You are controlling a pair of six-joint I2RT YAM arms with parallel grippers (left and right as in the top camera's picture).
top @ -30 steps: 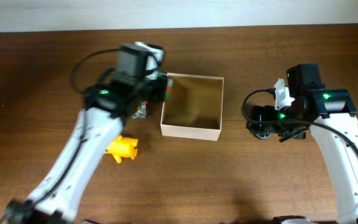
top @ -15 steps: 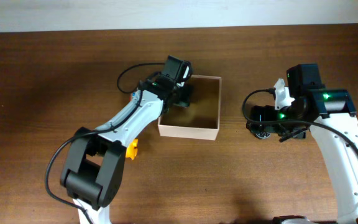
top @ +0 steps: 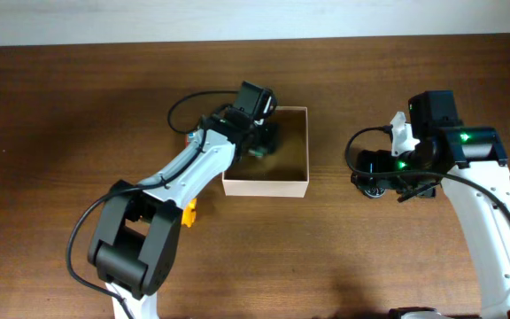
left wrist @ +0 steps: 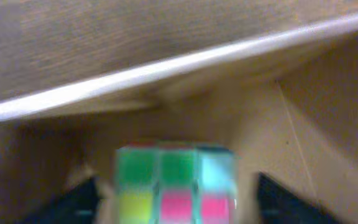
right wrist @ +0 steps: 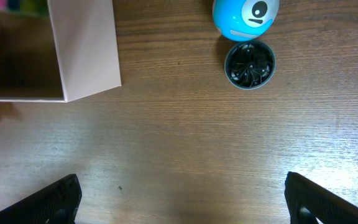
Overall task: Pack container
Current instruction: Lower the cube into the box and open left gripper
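The container, a shallow white-walled cardboard box with a tan inside, sits at the table's middle. My left gripper reaches into its far left part. In the left wrist view the small multicoloured puzzle cube lies between my left gripper's dark fingers, with a strip of tan box floor showing on each side of it. The container's rim crosses above it. My right gripper hovers right of the container, open and empty. The container's corner shows at upper left in the right wrist view.
A blue ball toy with an eye and a dark round fan-like part lie on the table ahead of the right gripper. A yellow toy lies left of the container's front, partly under the left arm.
The left arm came down from high above the table and reached into the container with the cube. The container slid slightly left. The right arm has not moved.
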